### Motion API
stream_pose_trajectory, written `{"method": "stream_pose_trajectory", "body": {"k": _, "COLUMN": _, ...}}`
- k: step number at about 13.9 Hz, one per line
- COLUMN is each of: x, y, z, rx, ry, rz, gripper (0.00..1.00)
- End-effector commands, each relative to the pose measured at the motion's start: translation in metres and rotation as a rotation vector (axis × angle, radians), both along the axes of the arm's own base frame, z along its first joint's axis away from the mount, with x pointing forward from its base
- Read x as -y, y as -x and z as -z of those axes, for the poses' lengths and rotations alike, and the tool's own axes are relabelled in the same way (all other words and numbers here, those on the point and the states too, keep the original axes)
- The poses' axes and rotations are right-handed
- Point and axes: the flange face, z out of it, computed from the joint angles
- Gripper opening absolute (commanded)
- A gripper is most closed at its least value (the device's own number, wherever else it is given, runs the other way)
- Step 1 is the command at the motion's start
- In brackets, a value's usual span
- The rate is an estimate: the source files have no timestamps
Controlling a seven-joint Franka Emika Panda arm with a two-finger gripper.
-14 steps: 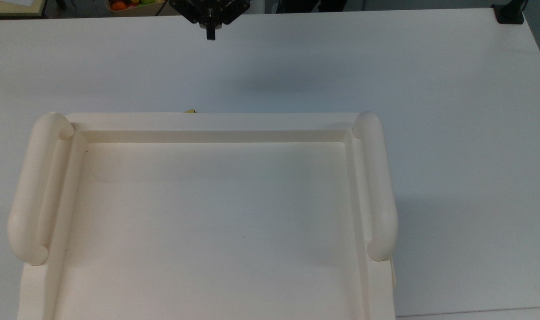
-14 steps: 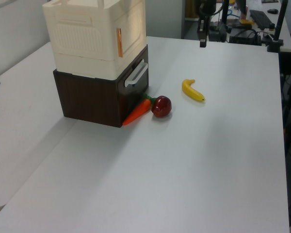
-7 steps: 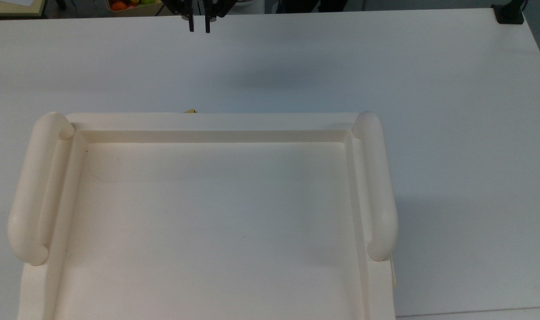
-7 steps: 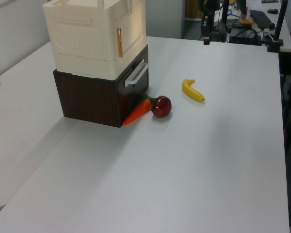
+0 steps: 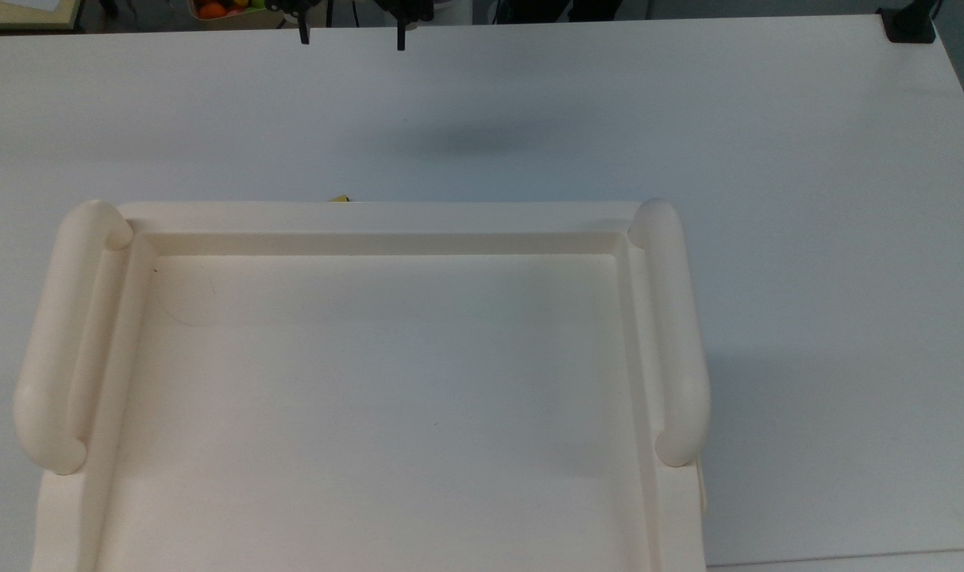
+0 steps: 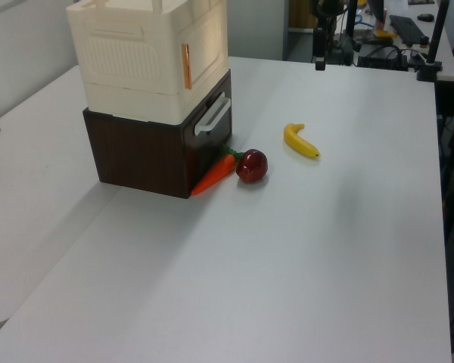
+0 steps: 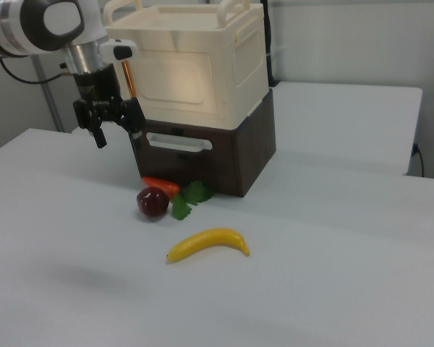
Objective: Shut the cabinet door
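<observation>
On my screens: the gripper (image 7: 118, 131) hangs in the air with its two fingers spread wide and nothing between them; in the top view the fingertips (image 5: 303, 35) show at the upper edge, well apart from the cabinet (image 5: 371, 381). The cabinet, a cream-white box, sits on a dark brown drawer unit (image 6: 155, 155) with a pale handle (image 6: 212, 117), all on the white table (image 6: 303, 249). The cabinet door (image 7: 175, 76) faces the open table; in the left view its tan edge (image 6: 187, 66) shows at the front corner, and I think the panel lies flush or nearly so, though I cannot tell for certain. At the foot of the drawer unit I list a carrot (image 6: 213, 175) with green leaves (image 7: 189, 199), touching or just beside a dark red apple (image 6: 251, 165). A banana (image 6: 300, 141) lies near them, further out on the table. In the right view the gripper is beside the door's near corner, apart from it.
</observation>
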Motion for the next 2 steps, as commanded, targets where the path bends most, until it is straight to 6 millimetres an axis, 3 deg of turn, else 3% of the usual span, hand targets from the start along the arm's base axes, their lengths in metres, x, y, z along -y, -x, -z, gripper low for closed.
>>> {"method": "stream_pose_trajectory", "body": {"k": 1, "x": 0.0013, "y": 0.0083, "z": -0.0005, "rx": 0.003, "ry": 0.004, "rz": 0.002, "gripper": 1.00}}
{"method": "stream_pose_trajectory", "body": {"k": 2, "x": 0.0023, "y": 0.0095, "z": -0.0026, "rx": 0.003, "ry": 0.004, "rz": 0.004, "gripper": 1.00}}
